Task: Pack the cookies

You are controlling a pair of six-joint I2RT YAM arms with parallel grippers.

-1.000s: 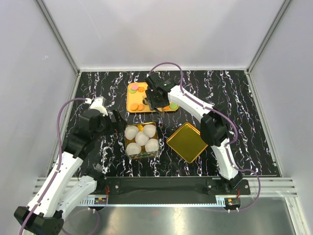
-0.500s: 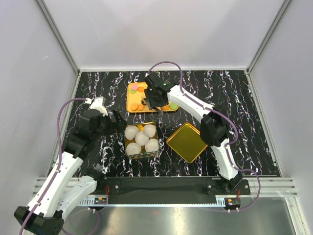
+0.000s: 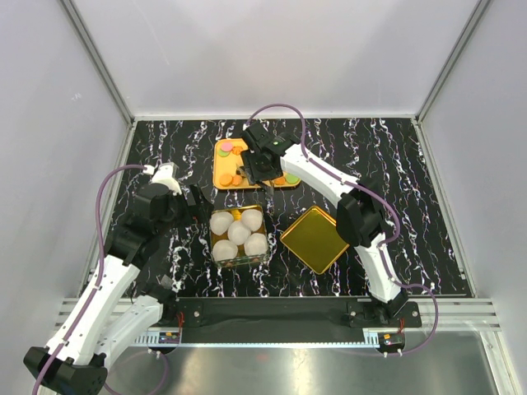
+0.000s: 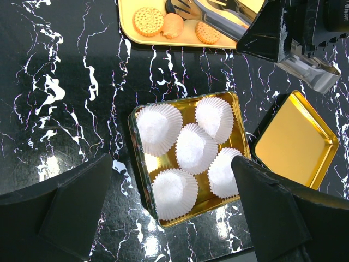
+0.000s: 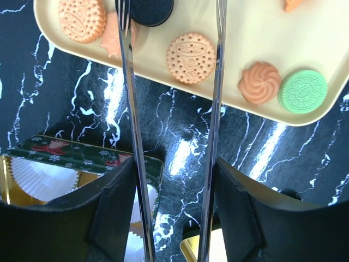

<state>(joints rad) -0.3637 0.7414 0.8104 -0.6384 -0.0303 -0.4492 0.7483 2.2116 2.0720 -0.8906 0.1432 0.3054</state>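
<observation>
Here the cookies (image 3: 225, 178) are seen lying on a yellow tray (image 3: 221, 162) at the far middle of the black marbled worktop (image 3: 395, 156). Every cookie in view is on that tray.

The right gripper (image 3: 260, 167) is reached out over the tray and is clasped on a pair of metal tongs (image 5: 132, 109). The two blades are held between its fingers and pointed at the tray. The blades are spread apart and nothing is pinched between them. A round orange cookie (image 5: 191, 57) is framed between the blades in the right wrist view. Whether either blade touches it cannot be told. The tip of one blade is seen at the edge of a black cookie (image 5: 152, 10). A green cookie (image 5: 302, 91) is set at the tray's right end, apart from the tongs.

Nearer than the tray, a gold tin (image 4: 188, 108) is placed on the worktop. Five white paper cups (image 4: 192, 147) are packed inside it, four around one in the middle. A gold lid (image 3: 314, 239) is laid just to the right of the tin with its hollow side up.

The left gripper (image 3: 198, 202) is held just left of the tin. Its jaws are spread wide and nothing is grasped between them.
</observation>
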